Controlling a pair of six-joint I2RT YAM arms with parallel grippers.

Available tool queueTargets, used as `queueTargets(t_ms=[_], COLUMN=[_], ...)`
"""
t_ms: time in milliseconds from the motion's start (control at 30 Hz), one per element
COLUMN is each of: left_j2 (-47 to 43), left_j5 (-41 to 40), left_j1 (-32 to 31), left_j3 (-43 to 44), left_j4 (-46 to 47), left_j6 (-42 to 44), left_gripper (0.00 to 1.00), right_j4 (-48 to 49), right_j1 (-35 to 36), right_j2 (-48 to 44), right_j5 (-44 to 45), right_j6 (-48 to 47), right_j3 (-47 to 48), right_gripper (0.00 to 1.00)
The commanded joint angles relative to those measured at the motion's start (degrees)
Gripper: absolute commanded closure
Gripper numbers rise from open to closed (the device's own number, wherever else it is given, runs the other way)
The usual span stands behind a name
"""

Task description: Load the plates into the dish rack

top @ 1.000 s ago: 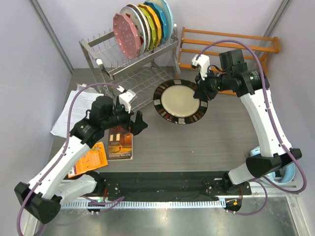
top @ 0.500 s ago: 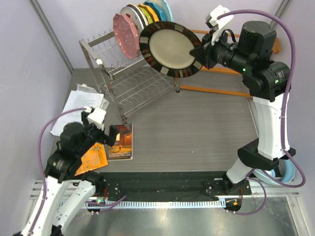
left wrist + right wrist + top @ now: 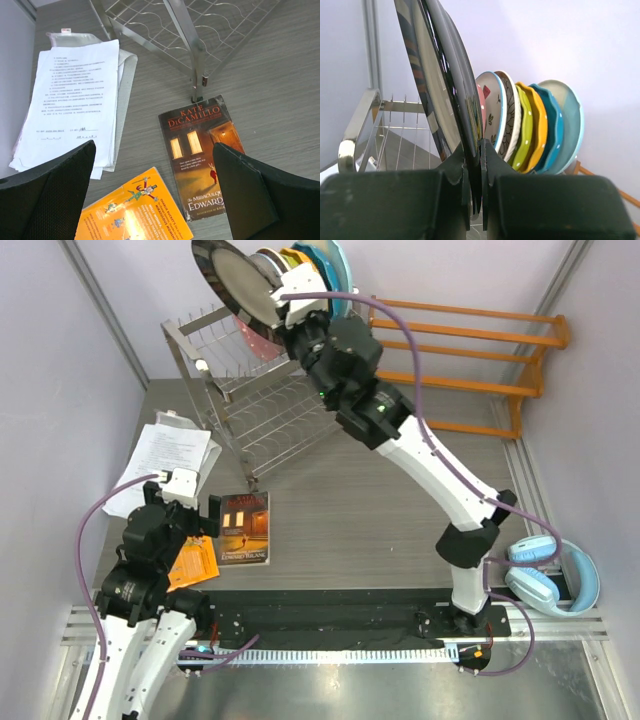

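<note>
My right gripper [image 3: 275,302] [image 3: 475,165] is shut on the lower rim of the dark brown-rimmed plate [image 3: 230,280] [image 3: 435,85]. It holds the plate on edge above the left part of the dish rack's [image 3: 280,415] [image 3: 370,115] upper tier. Just right of it stand the pink polka-dotted plate [image 3: 257,342], the white watermelon plate [image 3: 492,110] and the brown-rimmed petal plate [image 3: 510,115]. Whether the held plate touches the prongs is hidden. My left gripper [image 3: 190,520] [image 3: 155,200] hangs open and empty over the books at the near left.
Yellow-green [image 3: 525,125], orange [image 3: 540,125] and blue [image 3: 555,125] plates fill the rack's right end. A dark book [image 3: 245,530] [image 3: 202,150], an orange book [image 3: 190,560] [image 3: 135,210] and papers [image 3: 160,465] [image 3: 70,95] lie left. An orange wooden shelf [image 3: 470,340] stands back right, blue headphones [image 3: 550,575] near right.
My right arm lifted the dark plate off the table, swung it left over the rack and turned it on edge. The left arm drew back toward the near-left corner, still open.
</note>
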Motion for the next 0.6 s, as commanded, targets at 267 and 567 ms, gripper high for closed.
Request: queueTargets(t_ms=[267,567], left_j2=[2.0,3.0], left_j5=[0.8,2.1], left_j1=[1.0,1.0], left_j3=[0.9,-0.8], left_j4=[5.4,7.9], left_j6=[-1.5,-1.9], left_gripper=[0.01,0.01], right_j4=[22.0,18.6], right_j1=[0.6,2.2], right_j2=[2.3,5.3], right_j5=[13.7,18.1], right_j6=[-0.1,5.6], right_j3=[7.4,9.9], right_gripper=[0.99,0.99])
